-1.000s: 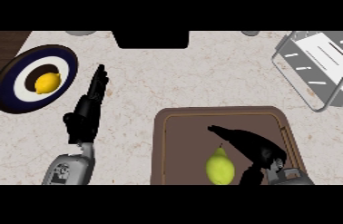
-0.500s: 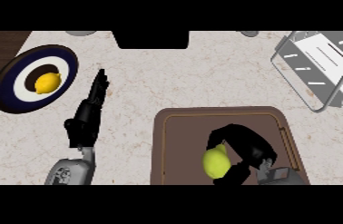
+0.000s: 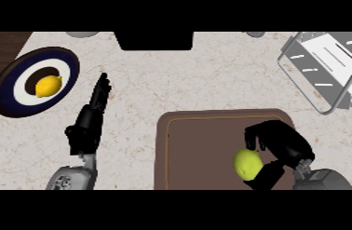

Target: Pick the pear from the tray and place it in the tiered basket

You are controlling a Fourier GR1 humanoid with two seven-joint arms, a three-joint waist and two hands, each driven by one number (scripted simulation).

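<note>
Head view, steeply down onto a pale speckled tabletop point(image 3: 199, 80). Lower right: a brown tray point(image 3: 206, 150) with raised rim, and on it a yellow-green pear point(image 3: 247, 164), near the tray's lower right part. Right robot hand point(image 3: 285, 147) black, arched over the pear from the right, fingers curled down along its upper right side and thumb below it, closed around the fruit; pear's left flank showing, right flank hidden under the hand. Probably light, rigid but bruisable, smooth and rounded, so likely to slip; best taken round the wide belly, where the hand sits now. Whether lifted off the tray or resting on it: impossible to tell. Upper right corner: the tiered basket point(image 3: 323, 71), wire-framed, well apart from the pear. Left side: left robot hand point(image 3: 93, 115) with straight fingers pointing up, resting, holding nothing. Far left: a dark plate point(image 3: 17, 91) with a lemon point(image 3: 47, 85) on it.
</note>
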